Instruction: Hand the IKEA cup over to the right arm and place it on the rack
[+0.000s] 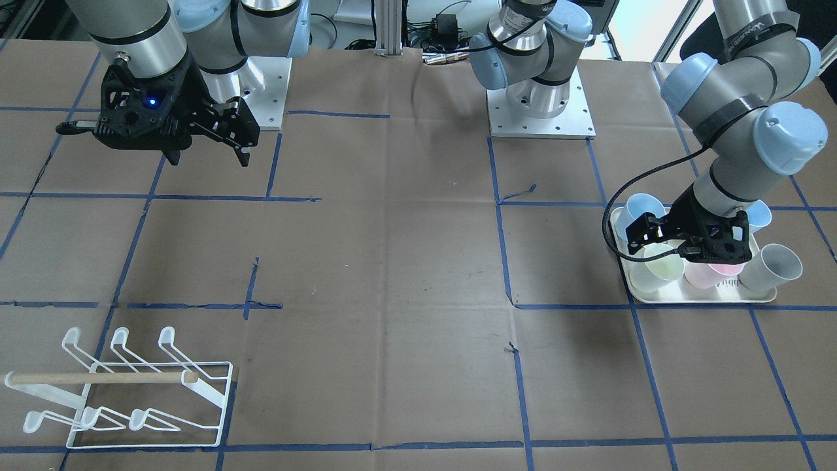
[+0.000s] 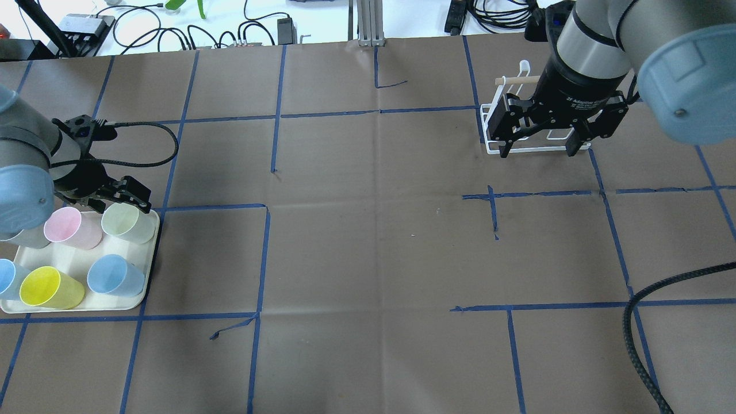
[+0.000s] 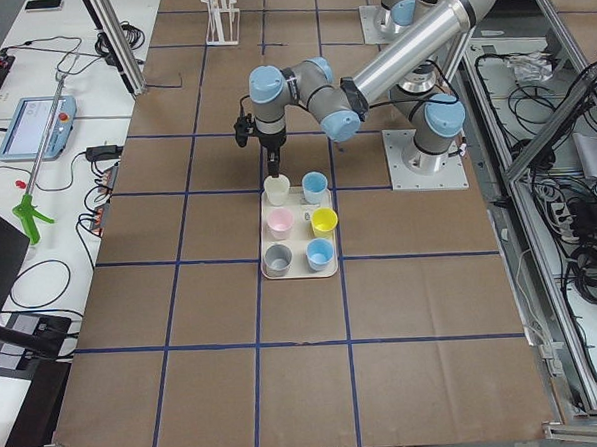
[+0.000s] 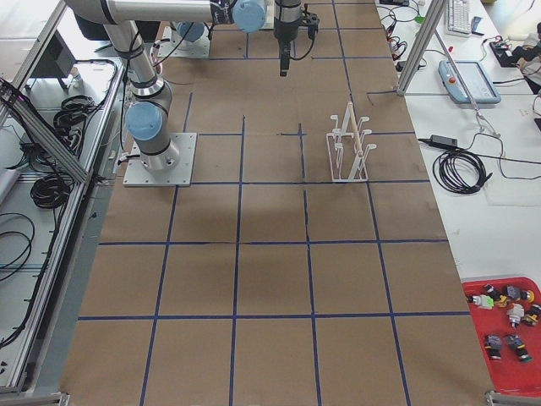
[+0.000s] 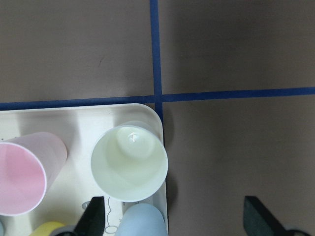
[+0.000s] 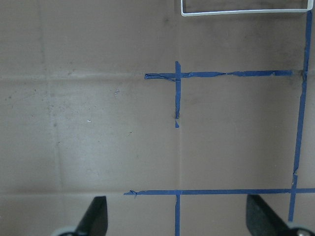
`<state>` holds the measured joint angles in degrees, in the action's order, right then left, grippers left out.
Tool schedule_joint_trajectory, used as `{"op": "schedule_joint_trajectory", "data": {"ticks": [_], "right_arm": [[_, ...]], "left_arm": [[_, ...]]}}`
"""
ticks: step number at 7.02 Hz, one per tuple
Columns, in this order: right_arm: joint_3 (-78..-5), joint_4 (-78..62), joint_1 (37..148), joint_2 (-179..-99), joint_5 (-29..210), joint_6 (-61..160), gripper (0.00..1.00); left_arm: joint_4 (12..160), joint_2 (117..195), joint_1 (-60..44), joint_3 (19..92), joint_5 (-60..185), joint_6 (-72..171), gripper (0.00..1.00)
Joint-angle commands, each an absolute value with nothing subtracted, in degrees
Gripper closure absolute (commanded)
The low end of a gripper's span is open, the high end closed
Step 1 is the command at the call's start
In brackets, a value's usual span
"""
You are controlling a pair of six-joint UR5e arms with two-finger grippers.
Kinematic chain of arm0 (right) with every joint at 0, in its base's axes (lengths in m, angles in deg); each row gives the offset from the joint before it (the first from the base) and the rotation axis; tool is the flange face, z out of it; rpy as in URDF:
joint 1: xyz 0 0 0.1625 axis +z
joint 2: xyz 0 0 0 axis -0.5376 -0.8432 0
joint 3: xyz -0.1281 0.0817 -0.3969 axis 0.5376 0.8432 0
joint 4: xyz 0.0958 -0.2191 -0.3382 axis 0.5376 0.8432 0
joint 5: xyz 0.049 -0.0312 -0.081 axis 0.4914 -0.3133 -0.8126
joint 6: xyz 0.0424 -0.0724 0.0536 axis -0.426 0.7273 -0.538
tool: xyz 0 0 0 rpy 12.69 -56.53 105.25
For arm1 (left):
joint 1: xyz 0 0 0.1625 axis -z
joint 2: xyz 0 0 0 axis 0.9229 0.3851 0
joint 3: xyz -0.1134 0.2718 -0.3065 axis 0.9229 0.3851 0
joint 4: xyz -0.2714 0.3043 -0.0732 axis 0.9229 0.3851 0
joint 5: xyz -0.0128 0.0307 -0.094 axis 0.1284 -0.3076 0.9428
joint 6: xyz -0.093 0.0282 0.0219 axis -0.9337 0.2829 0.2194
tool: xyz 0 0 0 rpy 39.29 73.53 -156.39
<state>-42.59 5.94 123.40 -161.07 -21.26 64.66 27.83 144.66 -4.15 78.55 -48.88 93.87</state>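
1. The left arm point(image 2: 29, 150) hangs over the cream tray point(image 2: 80, 304) at the table's point(image 2: 368, 241) left end; its jaws are spread wide and empty above the pale green cup point(image 5: 130, 163) at the tray's corner, apparently lining up a grasp.
2. The right arm point(image 2: 592, 52) hovers near the rack point(image 1: 118, 378), its jaws also wide apart and holding nothing; it is probably placed there to receive the cup.
3. The cup stands upright, mouth up, just beside a pink cup point(image 5: 22, 172); it is smooth, tapered and thin-rimmed, and looks like matte plastic.
4. The rack is thin white wire with upturned looped prongs; a plain wooden dowel point(image 1: 65, 378) lies across it.
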Motion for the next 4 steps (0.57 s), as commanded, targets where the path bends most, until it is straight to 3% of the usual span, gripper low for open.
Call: {"op": "schedule_joint_trajectory", "data": {"ticks": [1, 4], "right_arm": [[-42.6, 5.9, 123.3, -161.0, -21.3, 64.7, 0.00], [-42.7, 5.8, 123.4, -160.9, -21.2, 64.7, 0.00]], "left_arm": [[24.4, 146.6, -4.2, 79.8, -48.8, 93.8, 0.01], [24.4, 149.8, -4.1, 79.8, -49.2, 93.8, 0.01]]}}
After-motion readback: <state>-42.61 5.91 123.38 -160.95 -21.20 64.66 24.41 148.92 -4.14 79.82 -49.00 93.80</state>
